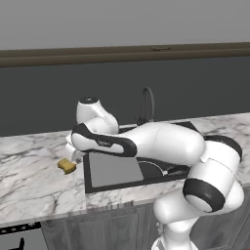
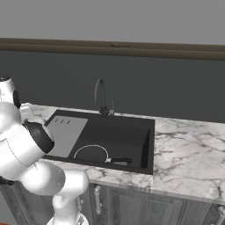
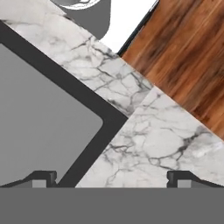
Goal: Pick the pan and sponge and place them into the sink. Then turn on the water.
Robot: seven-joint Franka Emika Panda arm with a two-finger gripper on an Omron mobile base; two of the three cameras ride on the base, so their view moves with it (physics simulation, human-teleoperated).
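Note:
The black pan (image 2: pixel 91 154) lies in the sink (image 2: pixel 145 145), handle pointing right; the arm hides part of the pan (image 1: pixel 152 169) from the left. The yellow-orange sponge (image 1: pixel 67 166) rests on the marble counter just left of the sink's rim (image 1: pixel 86 171). My gripper (image 1: pixel 76 156) hangs right beside the sponge, slightly above and to its right, over the sink's front-left corner. In the hand view the gripper (image 3: pixel 111 179) is open, its fingertips (image 3: pixel 43 177) wide apart and holding nothing, over the grey drainboard (image 3: pixel 39 118) corner. No water falls from the faucet (image 2: pixel 100 96).
Marble counter (image 1: pixel 29 180) stretches left of the sink and also right of it (image 2: pixel 189 149). A dark wall runs behind the faucet. The counter's front edge is close under the hand, with wood floor (image 3: pixel 183 57) beyond it.

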